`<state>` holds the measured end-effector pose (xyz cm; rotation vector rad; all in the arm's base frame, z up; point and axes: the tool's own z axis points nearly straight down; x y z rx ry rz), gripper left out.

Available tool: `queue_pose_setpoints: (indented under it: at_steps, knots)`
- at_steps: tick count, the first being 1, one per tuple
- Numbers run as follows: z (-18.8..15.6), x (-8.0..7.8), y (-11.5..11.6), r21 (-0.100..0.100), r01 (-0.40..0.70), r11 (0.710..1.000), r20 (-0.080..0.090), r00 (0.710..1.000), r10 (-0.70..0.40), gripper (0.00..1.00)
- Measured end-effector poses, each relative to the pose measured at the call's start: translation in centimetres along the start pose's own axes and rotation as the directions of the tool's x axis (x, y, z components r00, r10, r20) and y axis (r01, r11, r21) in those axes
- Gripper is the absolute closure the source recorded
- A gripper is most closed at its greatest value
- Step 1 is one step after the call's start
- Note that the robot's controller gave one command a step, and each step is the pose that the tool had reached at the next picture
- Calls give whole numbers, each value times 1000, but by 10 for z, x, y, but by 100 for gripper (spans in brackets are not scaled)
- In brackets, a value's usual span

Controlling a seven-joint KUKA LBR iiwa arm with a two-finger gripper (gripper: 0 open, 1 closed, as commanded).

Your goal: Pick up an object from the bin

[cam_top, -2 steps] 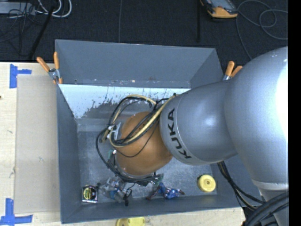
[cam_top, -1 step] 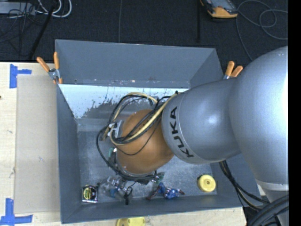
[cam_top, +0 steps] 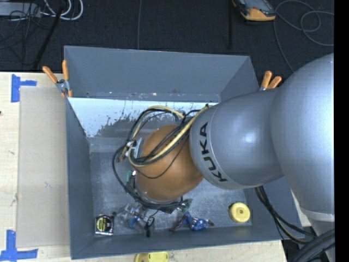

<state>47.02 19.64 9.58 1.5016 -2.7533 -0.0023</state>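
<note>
My gripper (cam_top: 159, 207) pokes out from under the orange dome, low over the bin's front edge. Right below it lies a small cluster of bluish and grey bits (cam_top: 133, 220) on the left side. A blue and red piece (cam_top: 195, 221) lies just to the right of it. A black and yellow tape measure (cam_top: 103, 224) rests in the front left corner, a short way left of the gripper. What is between the gripper and the floor is hidden by the dome and cables.
A yellow round disc-like thing (cam_top: 239, 212) lies at the front right of the bin floor. The big silver arm covers the bin's right half, and looped cables hang round the dome.
</note>
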Motion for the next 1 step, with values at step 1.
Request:
queue_pose_setpoints:
  at_steps: [1]
  knots:
    - [-20, 1, 1, -4, 1, 1000, -5, 1000, -1, 100]
